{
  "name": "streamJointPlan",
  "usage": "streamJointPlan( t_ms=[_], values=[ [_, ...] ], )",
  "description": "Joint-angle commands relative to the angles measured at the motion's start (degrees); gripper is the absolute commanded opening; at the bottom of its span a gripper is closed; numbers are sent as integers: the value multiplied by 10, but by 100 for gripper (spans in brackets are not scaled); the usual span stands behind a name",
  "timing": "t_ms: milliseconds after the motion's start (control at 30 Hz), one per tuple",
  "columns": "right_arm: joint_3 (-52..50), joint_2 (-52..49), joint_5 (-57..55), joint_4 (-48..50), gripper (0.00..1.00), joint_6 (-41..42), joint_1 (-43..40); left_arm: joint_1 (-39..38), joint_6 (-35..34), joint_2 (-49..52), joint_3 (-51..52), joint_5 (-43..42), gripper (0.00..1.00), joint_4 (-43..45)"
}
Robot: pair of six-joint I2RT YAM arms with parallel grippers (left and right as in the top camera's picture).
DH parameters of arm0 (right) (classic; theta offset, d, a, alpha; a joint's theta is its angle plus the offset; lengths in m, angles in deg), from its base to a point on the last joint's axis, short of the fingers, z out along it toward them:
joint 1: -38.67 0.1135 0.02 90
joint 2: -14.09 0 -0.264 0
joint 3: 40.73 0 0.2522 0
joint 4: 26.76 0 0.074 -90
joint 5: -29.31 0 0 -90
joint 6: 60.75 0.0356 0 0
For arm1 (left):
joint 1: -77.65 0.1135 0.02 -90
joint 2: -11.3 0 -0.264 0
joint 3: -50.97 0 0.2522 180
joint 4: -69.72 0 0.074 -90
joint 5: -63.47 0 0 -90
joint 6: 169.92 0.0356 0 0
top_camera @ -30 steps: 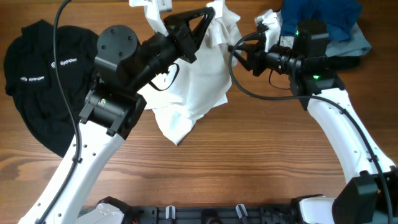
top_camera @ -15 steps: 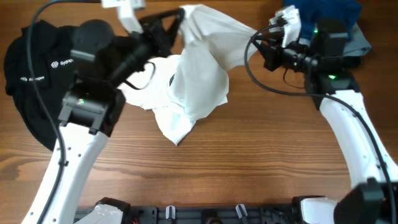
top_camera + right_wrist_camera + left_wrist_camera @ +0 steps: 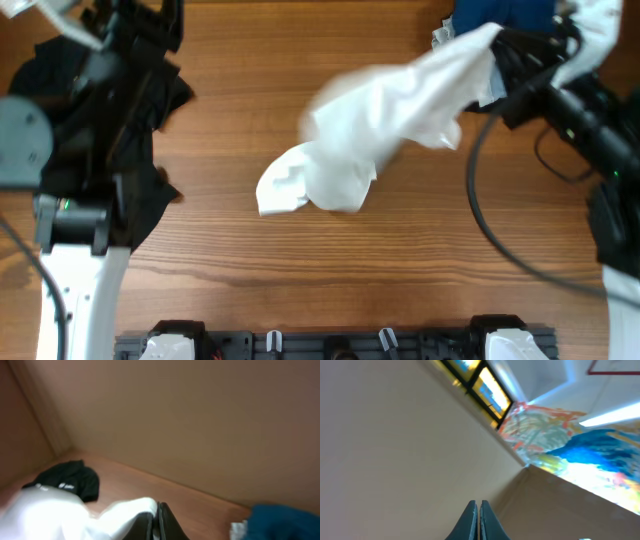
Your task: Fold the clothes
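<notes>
Shirt [image 3: 370,130]: white, soft, blurred in the overhead view. It runs as a slack band from far right down to mid-table. The low end lies bunched and creased on the table [image 3: 300,280]; the high end rises off the wood toward the right arm. No print shows on the sides in view. No collar, sleeve or hem can be told apart in this bundle.

Right pincer [image 3: 158,505]: clenched. In the right wrist view the white cloth runs right up to the closed fingers, so I judge it grips the shirt's far-right end.

Left pincer [image 3: 479,502]: clenched on nothing, and its camera looks up at wall and ceiling. The left arm stands far left over the black shirt [image 3: 70,477], well apart from the white one.

Blue garment [image 3: 500,12]: far right, just behind the lifted end.

Handling, as a judgement: light, limp, no stiffness. It sags and folds on itself wherever it is unsupported, and it will trail across the wood. One grip only bunches it. It is best taken at two matching points, shoulders or hem corners, once an edge can be found, then pulled apart and laid flat.
</notes>
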Motion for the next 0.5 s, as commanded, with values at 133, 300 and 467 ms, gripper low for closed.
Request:
streamJointPlan(
  t_ms=[133, 300, 467],
  values=[
    [39, 59, -39, -48, 4, -2, -2, 4, 30, -65, -13, -56, 4, -115],
    [39, 9, -37, -62, 4, 7, -2, 3, 126, -34, -13, -103, 4, -314],
    [39, -94, -36, -39, 4, 43, -1, -37, 268, 32, -13, -103, 4, -455]
  ],
)
